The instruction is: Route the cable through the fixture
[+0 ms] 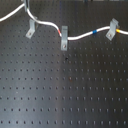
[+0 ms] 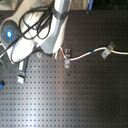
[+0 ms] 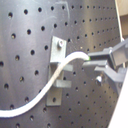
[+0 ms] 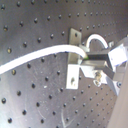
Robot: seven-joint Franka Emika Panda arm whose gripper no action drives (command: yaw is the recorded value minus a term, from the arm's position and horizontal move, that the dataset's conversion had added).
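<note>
Cable (image 1: 80, 36) runs white across the upper part of the first exterior view, from the left edge past the plain leaning fixture (image 1: 32, 28) in the upper left, down to the upright clip with the red band (image 1: 64, 42), then on past a blue band to the leaning clip with the yellow band (image 1: 112, 31) at the upper right. In both wrist views I see the cord arc right at the fixture (image 3: 56, 75); in the second wrist view it curves over the bracket's upper part (image 4: 75, 50), touching or very close to it, though I cannot tell whether it sits inside the fork.

My jaws (image 4: 97, 62) sit just beside the bracket, narrow, and look pinched on the cable (image 4: 45, 52) where the cord passes through them. In the second exterior view my arm (image 2: 42, 30) covers the upper left and hides the fixture.

I judge the risks as these: the cord could ride over the fork instead of dropping into it if I pull too flat; my jaws could knock the bracket, being so near; and a hard tug could drag the cord out of the red-band clip. The perforated counter (image 1: 65, 95) offers nothing to catch slack.
</note>
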